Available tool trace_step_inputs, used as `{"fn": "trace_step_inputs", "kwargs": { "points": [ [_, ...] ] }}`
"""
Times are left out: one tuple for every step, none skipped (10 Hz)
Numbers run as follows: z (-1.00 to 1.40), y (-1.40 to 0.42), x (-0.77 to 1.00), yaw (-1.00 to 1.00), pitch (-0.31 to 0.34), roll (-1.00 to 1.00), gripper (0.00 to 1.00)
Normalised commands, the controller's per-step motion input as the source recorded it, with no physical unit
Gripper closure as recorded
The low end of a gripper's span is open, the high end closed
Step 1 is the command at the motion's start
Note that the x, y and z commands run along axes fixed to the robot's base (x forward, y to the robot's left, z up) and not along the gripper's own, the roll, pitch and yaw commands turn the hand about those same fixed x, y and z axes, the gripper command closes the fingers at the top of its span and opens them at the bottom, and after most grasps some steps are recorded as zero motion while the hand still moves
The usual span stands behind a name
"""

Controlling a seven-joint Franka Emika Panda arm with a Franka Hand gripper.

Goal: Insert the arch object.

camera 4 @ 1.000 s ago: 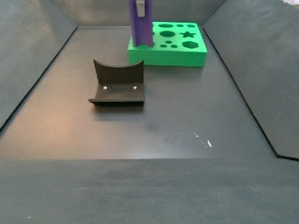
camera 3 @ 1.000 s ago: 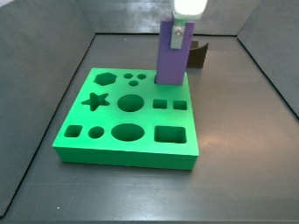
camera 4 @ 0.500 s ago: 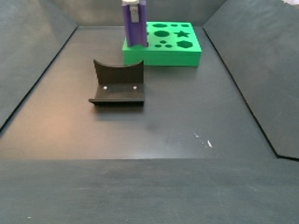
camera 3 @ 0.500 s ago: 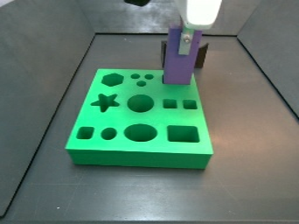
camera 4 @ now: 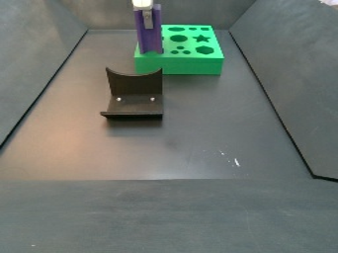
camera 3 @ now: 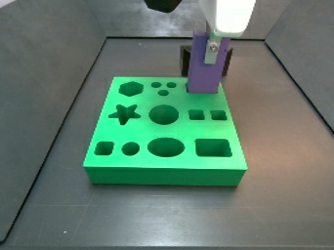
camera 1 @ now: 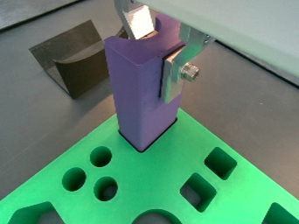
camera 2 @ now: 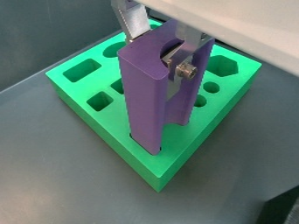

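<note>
The arch object is the tall purple bar (camera 1: 140,96) with a half-round groove down one side, also seen in a wrist view (camera 2: 146,96). My gripper (camera 1: 158,52) is shut on its upper end, one silver finger in the groove and one on the opposite face (camera 2: 160,48). The bar stands upright with its lower end in a hole near a corner of the green board (camera 1: 140,175). Both side views show the bar (camera 3: 205,73) (camera 4: 146,35) under the gripper (camera 3: 209,44) at the board's edge (camera 3: 183,132).
The dark fixture (camera 4: 132,94) with a curved top edge stands on the grey floor, close behind the bar in a side view (camera 3: 228,61) and beside it in a wrist view (camera 1: 76,66). The board has star, round and square holes. Dark walls ring the floor.
The gripper, the purple bar and the green board have shifted together toward the fixture's side. The fixture has not moved. The grip is unchanged.
</note>
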Motion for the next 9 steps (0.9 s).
{"fn": "trace_step_inputs", "kwargs": {
  "points": [
    [-0.29, 0.13, 0.04, 0.0, -0.031, 0.03, 1.0],
    [-0.27, 0.15, 0.04, 0.0, -0.026, 0.05, 1.0],
    [-0.27, 0.14, 0.0, 0.0, -0.036, 0.06, 1.0],
    [-0.31, 0.15, 0.01, 0.0, -0.034, 0.03, 1.0],
    [-0.2, 0.09, 0.09, 0.0, 0.0, 0.0, 1.0],
    [-0.01, 0.02, 0.0, -0.02, 0.0, -0.03, 1.0],
    [-0.01, 0.0, 0.0, -0.01, 0.0, 0.0, 1.0],
    [0.0, 0.02, 0.0, 0.0, 0.0, -0.02, 1.0],
    [0.0, 0.0, 0.0, 0.0, 0.0, 0.0, 1.0]
  ]
}}
